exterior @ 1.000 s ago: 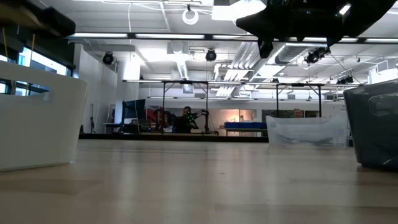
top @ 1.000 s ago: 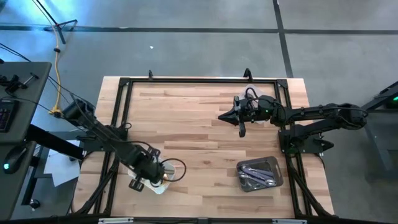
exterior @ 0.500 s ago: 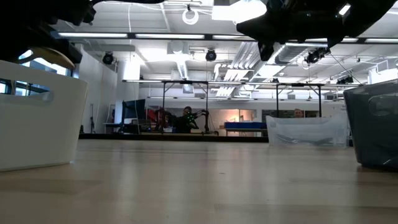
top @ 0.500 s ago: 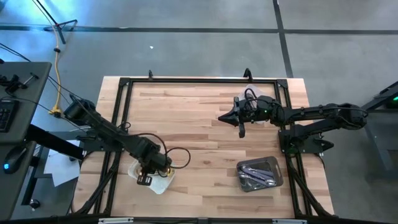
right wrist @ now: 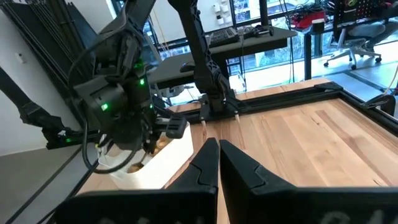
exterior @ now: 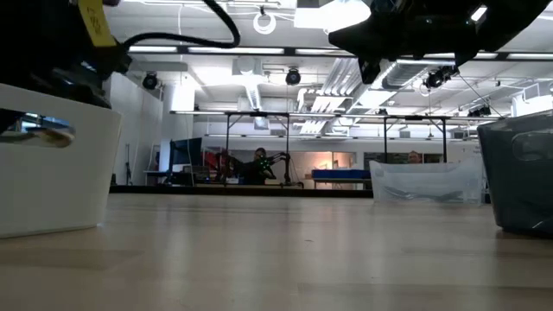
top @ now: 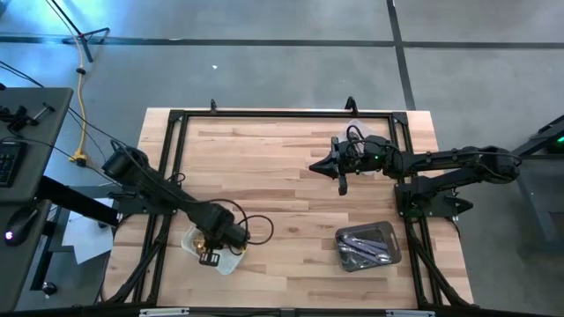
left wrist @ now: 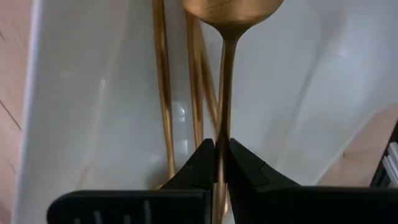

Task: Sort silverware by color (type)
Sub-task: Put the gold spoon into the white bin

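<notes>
My left gripper [top: 211,254] points down into the white tray [top: 190,239] at the table's near left and is shut on a gold spoon [left wrist: 229,37]. The spoon's bowl [left wrist: 231,9] is farthest from the fingers, over the tray floor. Three other gold utensils [left wrist: 163,93] lie along the tray's bottom. Dark silverware [top: 363,248] lies in the grey tray [top: 388,236] at the near right. My right gripper [top: 314,165] is shut and points level toward the table's left, high over the far right part, holding nothing. My left gripper pinches the gold spoon's thin handle [left wrist: 222,127] between its two fingertips. It comes from above, pointing steeply down, and the handle runs on ahead in line with the fingers. The spoon hangs bowl-down inside the white tray; whether the bowl touches the tray floor, I cannot tell.
A clear tray [exterior: 428,181] stands at the far right, under my right arm. In the low view the white tray's wall [exterior: 52,190] is at the left and the grey tray [exterior: 518,173] at the right. Bare wood lies between the trays.
My left gripper has sunk into the white tray with the gold spoon, shifting a little toward the table's right and rolling its wrist. The spoon, above the tray's rim before, is now down inside it. My right arm has kept still.
</notes>
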Robot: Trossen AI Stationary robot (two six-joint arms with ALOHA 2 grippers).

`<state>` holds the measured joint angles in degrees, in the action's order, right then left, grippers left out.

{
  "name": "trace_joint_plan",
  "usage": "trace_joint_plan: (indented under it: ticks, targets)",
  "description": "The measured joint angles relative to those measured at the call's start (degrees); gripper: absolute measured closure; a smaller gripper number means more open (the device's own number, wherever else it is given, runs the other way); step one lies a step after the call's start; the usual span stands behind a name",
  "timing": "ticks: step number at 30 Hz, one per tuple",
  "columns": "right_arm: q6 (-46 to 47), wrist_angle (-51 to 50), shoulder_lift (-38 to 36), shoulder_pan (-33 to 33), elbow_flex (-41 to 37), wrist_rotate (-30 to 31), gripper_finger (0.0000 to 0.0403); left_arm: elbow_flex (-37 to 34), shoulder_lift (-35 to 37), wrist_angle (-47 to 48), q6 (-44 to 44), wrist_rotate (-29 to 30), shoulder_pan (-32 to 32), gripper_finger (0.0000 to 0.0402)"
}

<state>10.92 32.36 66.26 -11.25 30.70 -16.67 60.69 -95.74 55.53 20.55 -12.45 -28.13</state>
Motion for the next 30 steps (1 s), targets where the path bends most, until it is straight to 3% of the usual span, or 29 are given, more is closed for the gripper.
trace_joint_plan:
  ticks: [16,30]
  targets:
    - [0.0,0.0,0.0,0.0,0.0,0.0,0.0403,0.0,-2.6,-2.1,-0.6,0.3,0.0,0.0393]
    - [-0.9,0.0,0.0,0.0,0.0,0.0,0.0403,0.0,-2.6,-3.3,1.2,1.0,0.8,0.0326]
